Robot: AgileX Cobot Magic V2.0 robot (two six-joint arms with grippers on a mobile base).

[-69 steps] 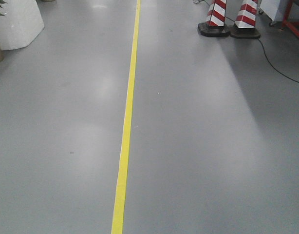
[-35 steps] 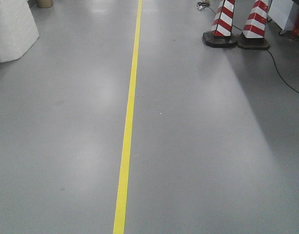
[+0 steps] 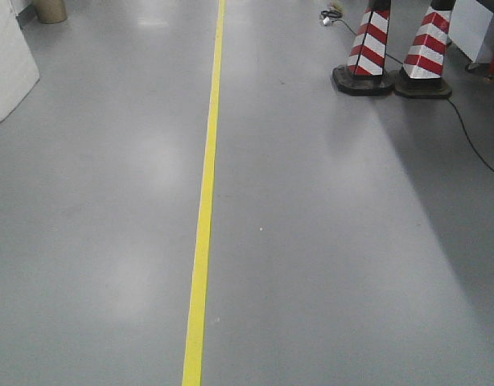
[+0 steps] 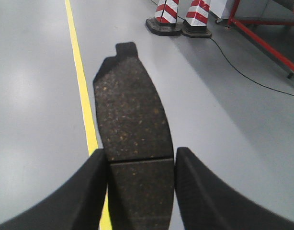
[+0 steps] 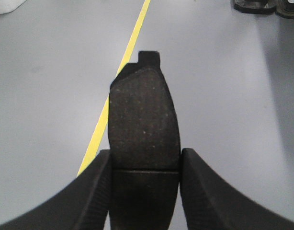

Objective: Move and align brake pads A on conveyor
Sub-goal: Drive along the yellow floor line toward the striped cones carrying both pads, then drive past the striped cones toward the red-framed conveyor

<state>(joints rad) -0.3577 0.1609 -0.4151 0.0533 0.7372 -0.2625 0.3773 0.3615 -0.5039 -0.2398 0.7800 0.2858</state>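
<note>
- One brake pad, the left pad (image 4: pixel 132 124), sits lengthwise between the fingers of the left tool (image 4: pixel 139 158). The tool is clamped on the pad's near half around the thin groove, and the tabbed end points away over the floor.
- The right pad (image 5: pixel 143 120) is carried the same way. The right tool (image 5: pixel 144 158) is closed on its lower part and the small tab faces forward.
- Both pads hang above bare grey floor (image 3: pixel 327 265), not above any belt. The conveyor shows in none of the views, and neither do the other pads.
- Under both pads runs the yellow line (image 3: pixel 203 225), which the front view follows down the hall.
- Change over the last second: in the front view the striped cones (image 3: pixel 368 48) have slid lower and grown larger. The white block (image 3: pixel 6 64) at the left has drifted nearly out of the picture. I read this as the base rolling forward along the line.
- For the task, this looks like the transport leg. Two pads are secured, while placing and aligning are not yet begun and wait until the conveyor comes into reach.
- A black cable (image 3: pixel 472 137) trails from the cones at the right, well off the line.
</note>
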